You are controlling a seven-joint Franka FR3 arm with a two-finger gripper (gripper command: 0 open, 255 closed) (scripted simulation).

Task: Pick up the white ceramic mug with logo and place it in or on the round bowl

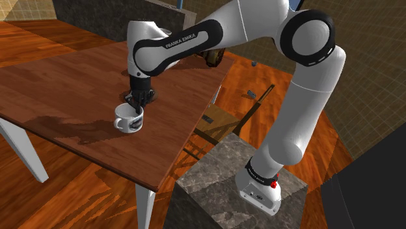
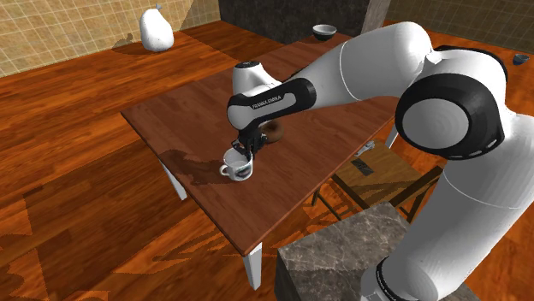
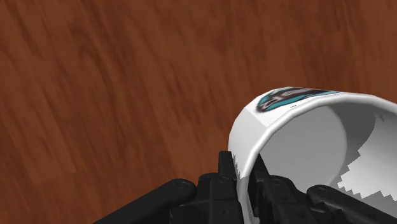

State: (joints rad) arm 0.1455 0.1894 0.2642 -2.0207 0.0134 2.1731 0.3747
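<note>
A white mug [image 1: 128,120] with a teal and dark logo stands upright on the brown wooden table [image 1: 58,91], handle toward the shoulder view's left. My black gripper [image 1: 135,109] comes straight down onto it. In the wrist view the gripper [image 3: 245,173] is shut on the mug [image 3: 299,127], one finger outside the wall and one inside the rim. From the second exterior view the gripper [image 2: 242,154] sits on the mug [image 2: 237,169]. A brown round bowl [image 2: 273,131] on the table is partly hidden behind the arm, and its edge [image 1: 212,58] shows past the forearm.
A wooden chair [image 1: 221,123] stands between the table and the stone-patterned stand [image 1: 221,182]. The table's near edge [image 1: 97,162] lies well in front of the mug. On the floor far back are a white pear-shaped vase [image 2: 154,30] and a dark bowl [image 2: 323,32].
</note>
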